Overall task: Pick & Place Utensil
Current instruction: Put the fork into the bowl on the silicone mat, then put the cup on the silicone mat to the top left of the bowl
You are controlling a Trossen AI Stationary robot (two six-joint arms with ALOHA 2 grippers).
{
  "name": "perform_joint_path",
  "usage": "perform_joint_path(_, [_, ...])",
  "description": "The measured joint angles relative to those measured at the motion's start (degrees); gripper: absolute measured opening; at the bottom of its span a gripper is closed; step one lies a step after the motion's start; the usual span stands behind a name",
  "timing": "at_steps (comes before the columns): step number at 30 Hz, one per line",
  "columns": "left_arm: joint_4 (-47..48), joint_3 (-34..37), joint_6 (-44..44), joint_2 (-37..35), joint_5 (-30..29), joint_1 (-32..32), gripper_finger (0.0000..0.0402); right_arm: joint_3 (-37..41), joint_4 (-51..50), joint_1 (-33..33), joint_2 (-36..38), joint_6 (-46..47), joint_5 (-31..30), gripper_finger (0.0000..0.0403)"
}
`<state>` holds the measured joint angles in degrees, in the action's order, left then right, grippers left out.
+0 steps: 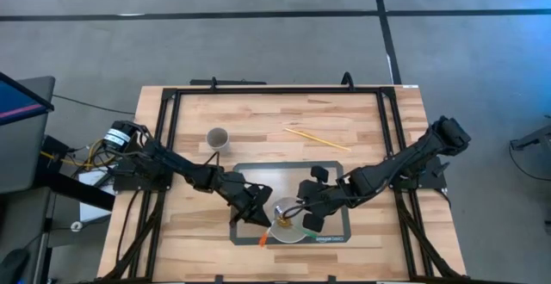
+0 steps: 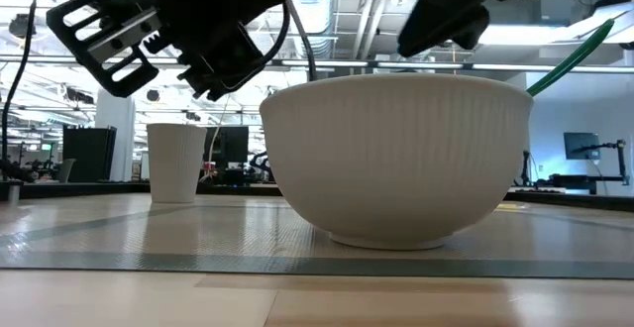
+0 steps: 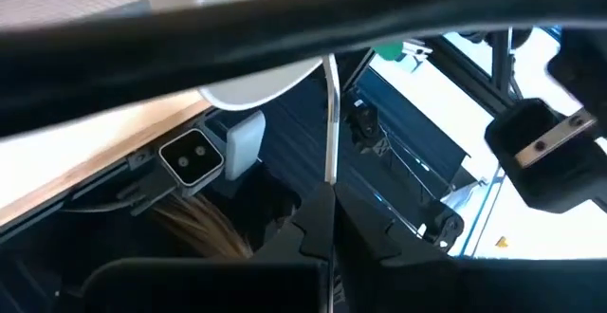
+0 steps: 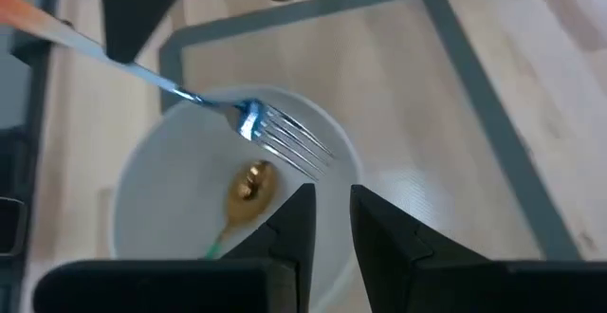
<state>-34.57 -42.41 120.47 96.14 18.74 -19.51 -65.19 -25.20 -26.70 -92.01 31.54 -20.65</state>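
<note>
Right wrist view: fork [image 4: 275, 135] held by left gripper, tines over bowl [image 4: 142, 209] beside gold spoon [image 4: 248, 185] — right gripper [image 4: 327, 213] hovering, fingers slightly spread. Left gripper [image 1: 250, 205] alongside — fingers shut. Best withdrawn slowly, clear of the rim.

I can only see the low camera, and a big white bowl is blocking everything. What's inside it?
Observer: A gold spoon is lying in the white bowl.
Operator: Ooh! Is it all alone in there?
Observer: No. A fork has its prongs over the bowl, and its orange handle end sticks out past the rim.
Operator: And that black thing up top, is it grabbing something?
Observer: The right gripper hangs above the bowl's rim, jaws a little apart with nothing between them.
</note>
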Motion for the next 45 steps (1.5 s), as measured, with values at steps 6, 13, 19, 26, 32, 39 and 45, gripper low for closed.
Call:
perform_joint_path(6, [1.03, 0.02, 0.04, 0.08, -1.19, -0.97, 0.0004, 0.06, 2.87, 0.15, -3.88, -0.17, 2.51, 0.0063])
perform_joint_path(13, [1.30, -0.09, 1.65, 2.73, -1.28, -1.73, 0.0004, 0.01, 7.89, 1.41, -7.32, -1.52, 7.29, 0.0063])
perform_joint_path(19, [1.02, -1.30, 3.34, 5.18, -0.91, -1.19, 0.0004, 0.00, 7.57, 2.17, -7.73, -1.56, 7.71, 0.0063])
perform_joint_path(26, [0.08, -4.17, 2.44, 8.14, 2.44, 0.66, 0.0018, 0.02, 7.03, 2.25, -7.77, -1.56, 8.77, 0.0063])
perform_joint_path(32, [-0.52, -5.05, 1.81, 10.42, 3.71, 0.76, 0.0036, 0.00, 6.47, 1.93, -7.75, -1.55, 9.14, 0.0063])
perform_joint_path(39, [-0.45, -5.44, 1.88, 11.02, 4.42, 1.19, 0.0046, 0.00, 6.77, 1.99, -7.75, -1.54, 9.01, 0.0063])
perform_joint_path(45, [-0.57, -5.53, -0.31, 9.85, 4.48, 2.22, 0.0046, 0.00, 6.15, 1.99, -7.75, -1.54, 9.03, 0.0063])
